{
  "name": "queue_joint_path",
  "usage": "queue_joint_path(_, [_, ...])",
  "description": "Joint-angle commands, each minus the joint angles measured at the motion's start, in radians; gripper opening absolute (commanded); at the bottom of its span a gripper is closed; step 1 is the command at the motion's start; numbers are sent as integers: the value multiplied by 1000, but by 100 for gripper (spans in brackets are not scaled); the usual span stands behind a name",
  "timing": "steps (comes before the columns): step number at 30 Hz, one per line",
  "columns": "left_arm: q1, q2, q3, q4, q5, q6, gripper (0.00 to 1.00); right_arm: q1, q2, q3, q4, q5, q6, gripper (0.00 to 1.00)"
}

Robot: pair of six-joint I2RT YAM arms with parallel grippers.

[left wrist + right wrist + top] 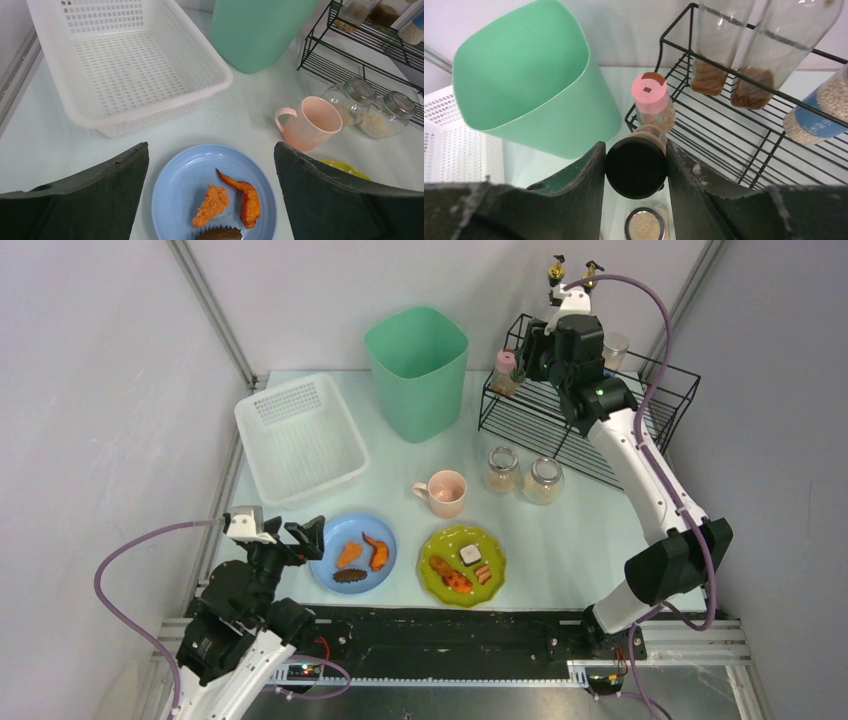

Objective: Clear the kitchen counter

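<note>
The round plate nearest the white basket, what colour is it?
Light blue plate; left wrist view.

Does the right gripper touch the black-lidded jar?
Touching: the right wrist view shows the right gripper with both fingers against the black-lidded jar.

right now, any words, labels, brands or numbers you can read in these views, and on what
No text can be read anywhere.
Blue label on the bottle of pale grains in the black wire rack: too blurred to read, if it carries print at all.
</note>
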Motion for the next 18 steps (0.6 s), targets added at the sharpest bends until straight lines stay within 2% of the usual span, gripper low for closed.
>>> queue_joint_path(1, [9,12,-4,28,-11,-11,98,-38,49,62,-4,-20,13,33])
queue_joint_path(18, [14,16,-5,29,-12,-12,98,-114,210,167,-58,-30,43,33])
